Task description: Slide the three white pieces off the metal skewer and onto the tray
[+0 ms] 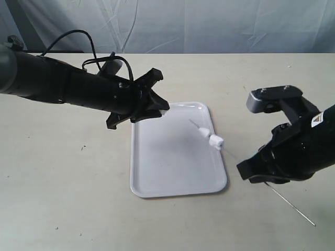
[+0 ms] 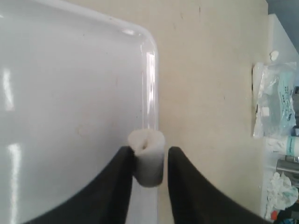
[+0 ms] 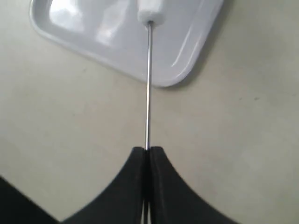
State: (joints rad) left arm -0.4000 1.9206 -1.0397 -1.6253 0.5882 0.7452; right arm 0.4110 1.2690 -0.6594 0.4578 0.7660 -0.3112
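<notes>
— Metal skewer [image 1: 293,208] end nearest, above the desk [image 1: 63,198]. Who holds it?
— Right gripper [image 1: 260,177], clamped on it beside the tray [image 1: 157,178]. Two white pieces [image 1: 215,140] sit on it over the tray's edge. Arm sticker [image 1: 316,120] unreadable.
— Left wrist view?
— Left gripper [image 2: 148,156] is opening around the third white piece [image 2: 145,142] above the tray's corner.
— Right wrist view?
— Jaws pressed together on the metal skewer.

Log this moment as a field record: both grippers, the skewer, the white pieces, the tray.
left gripper: partly open, opening around the piece, above the tray's rim
right gripper: shut on metal skewer, gripping partway along it, bare end sticking out behind
threaded pieces: two, side by side near the skewer's far end, over the tray's right side
tray: white, flat on the table, no loose piece lying in it
progress: one piece off the skewer, not yet dropped
</notes>
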